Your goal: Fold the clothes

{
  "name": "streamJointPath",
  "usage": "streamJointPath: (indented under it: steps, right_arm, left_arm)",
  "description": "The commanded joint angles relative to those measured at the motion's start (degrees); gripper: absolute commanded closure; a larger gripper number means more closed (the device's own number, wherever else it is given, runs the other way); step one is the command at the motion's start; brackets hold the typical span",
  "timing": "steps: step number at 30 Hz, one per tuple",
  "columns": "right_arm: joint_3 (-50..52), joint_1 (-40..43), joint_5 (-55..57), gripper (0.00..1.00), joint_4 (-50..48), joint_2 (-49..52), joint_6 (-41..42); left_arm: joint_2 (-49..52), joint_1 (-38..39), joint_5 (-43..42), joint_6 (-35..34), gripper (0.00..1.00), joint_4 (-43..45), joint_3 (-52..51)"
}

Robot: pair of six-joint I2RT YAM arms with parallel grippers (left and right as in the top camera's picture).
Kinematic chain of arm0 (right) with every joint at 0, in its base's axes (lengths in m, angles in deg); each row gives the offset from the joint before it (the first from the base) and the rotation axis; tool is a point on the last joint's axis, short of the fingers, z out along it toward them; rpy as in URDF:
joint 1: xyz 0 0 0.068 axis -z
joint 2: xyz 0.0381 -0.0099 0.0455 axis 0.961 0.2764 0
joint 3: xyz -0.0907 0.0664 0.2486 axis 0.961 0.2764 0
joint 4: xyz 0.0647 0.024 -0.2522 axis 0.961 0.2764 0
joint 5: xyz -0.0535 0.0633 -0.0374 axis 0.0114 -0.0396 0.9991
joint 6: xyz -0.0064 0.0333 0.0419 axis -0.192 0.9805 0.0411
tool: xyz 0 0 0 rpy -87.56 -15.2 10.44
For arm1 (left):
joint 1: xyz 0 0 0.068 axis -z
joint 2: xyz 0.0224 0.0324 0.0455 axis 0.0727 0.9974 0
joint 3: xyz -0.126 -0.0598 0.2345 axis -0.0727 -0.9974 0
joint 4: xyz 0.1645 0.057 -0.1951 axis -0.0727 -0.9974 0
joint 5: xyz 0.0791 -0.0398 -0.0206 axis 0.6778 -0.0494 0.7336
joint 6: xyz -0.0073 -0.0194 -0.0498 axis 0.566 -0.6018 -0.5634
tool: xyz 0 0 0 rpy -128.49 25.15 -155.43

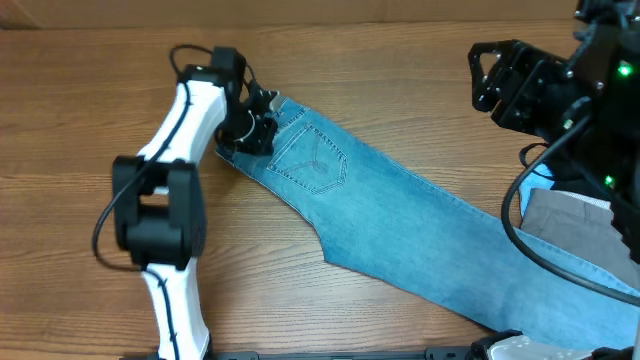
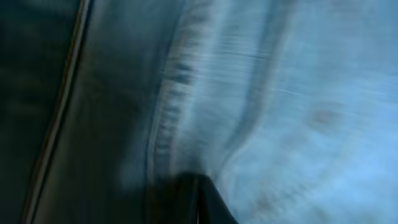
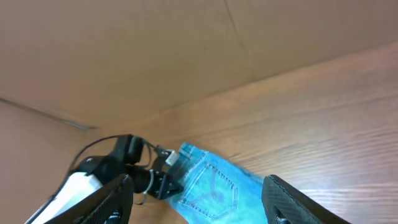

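Jeans (image 2: 298, 93) fill my left wrist view, blurred; they cross the desk (image 1: 60, 100), waistband at 10 o'clock, legs toward 4; my left hand (image 1: 250, 125) meets the waistband, whether clamped I cannot tell; my right hand (image 3: 198, 186), at 2 o'clock, fingers apart.

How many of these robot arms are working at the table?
2. The left arm stretches over the table, left end effector at the jeans' waistband; the right arm is at the far right edge, right end effector open.

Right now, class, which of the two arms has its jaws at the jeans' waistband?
The left arm, white-cased: its jaws sit at the jeans' waistband beside the back pocket. The right arm's jaws are off the denim.
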Motion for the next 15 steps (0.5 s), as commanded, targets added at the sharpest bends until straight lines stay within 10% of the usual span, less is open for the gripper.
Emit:
streamJointPath:
  steps: [1,7,15]
  right_arm:
    - [-0.1,0.0,0.0,0.30,0.9,-0.9,0.5]
    - [-0.1,0.0,0.7,0.29,4.5,0.6,0.5]
    - [-0.1,0.0,3.0,0.25,11.0,7.0,0.5]
  left_arm:
    - [5.5,-1.6,6.9,-3.5,0.96,1.4,-0.4]
    - [10.3,-9.2,27.5,-13.8,0.96,-1.4,-0.4]
    - [5.4,-30.4,23.7,-19.5,0.96,-3.9,-0.4]
